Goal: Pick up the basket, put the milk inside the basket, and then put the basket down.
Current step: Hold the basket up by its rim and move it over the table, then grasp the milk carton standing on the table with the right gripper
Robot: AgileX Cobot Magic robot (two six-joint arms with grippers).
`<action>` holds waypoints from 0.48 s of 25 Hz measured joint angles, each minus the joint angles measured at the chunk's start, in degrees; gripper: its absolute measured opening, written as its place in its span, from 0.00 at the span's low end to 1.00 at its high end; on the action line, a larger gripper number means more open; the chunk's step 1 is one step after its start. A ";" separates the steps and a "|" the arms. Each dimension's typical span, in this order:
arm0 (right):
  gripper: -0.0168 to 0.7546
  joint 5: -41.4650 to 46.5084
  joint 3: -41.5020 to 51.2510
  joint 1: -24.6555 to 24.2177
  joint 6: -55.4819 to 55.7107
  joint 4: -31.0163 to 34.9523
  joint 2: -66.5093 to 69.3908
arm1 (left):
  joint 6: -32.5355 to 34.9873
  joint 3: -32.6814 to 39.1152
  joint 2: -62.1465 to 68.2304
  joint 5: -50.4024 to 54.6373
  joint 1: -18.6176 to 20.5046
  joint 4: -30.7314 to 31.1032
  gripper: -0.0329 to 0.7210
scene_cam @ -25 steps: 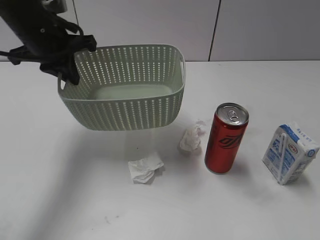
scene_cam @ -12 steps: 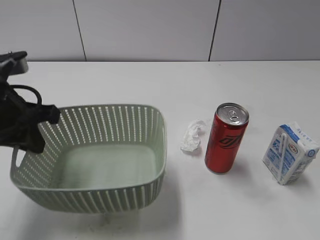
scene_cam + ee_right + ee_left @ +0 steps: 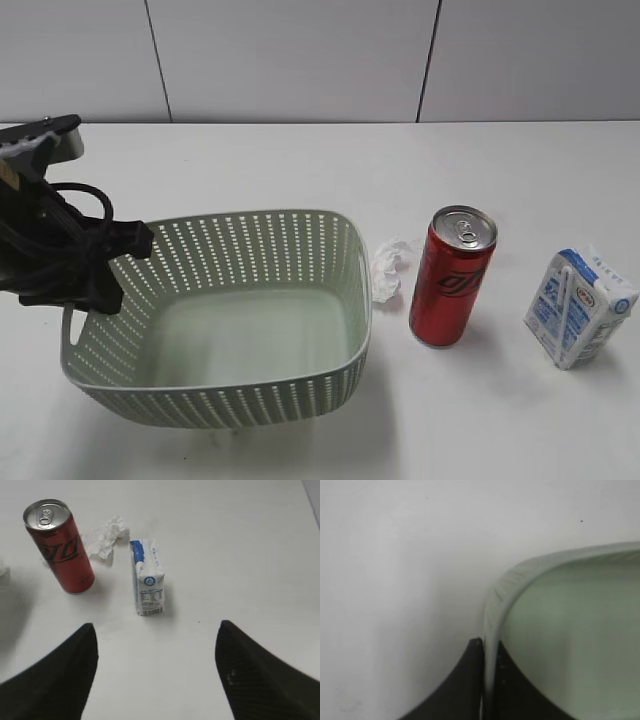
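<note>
Basket pinched at its rim

The left gripper (image 3: pixel 100 275) clamps the basket (image 3: pixel 225 320) rim; the right gripper (image 3: pixel 155 672) hangs spread wide above the milk (image 3: pixel 147 577), which stands just ahead between its fingers.

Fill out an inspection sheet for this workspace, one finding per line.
Surface: white table, a few small dark specks.
Basket: basket, sage green, empty, clamped at its left rim.
Milk: milk upright at far right, outside the basket.
Clutter: red can upright between basket and milk; crumpled tissue between can and basket.
Left gripper: left gripper shut on the basket rim, one finger on each side of the wall.
Right gripper: right gripper open above the table, milk ahead of it, touching nothing.
Cables: black cable looped on the left arm.
Surroundings: grey panelled wall behind.
</note>
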 joint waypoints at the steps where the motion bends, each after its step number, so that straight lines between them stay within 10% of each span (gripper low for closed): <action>1: 0.76 0.00 -1.05 0.00 -0.57 0.27 3.58 | -0.35 0.00 -0.05 -0.32 -0.32 0.22 0.04; 12: 0.81 -8.56 -8.07 0.00 -11.95 6.05 39.83 | -6.33 0.00 -0.05 -1.22 -4.87 5.83 0.04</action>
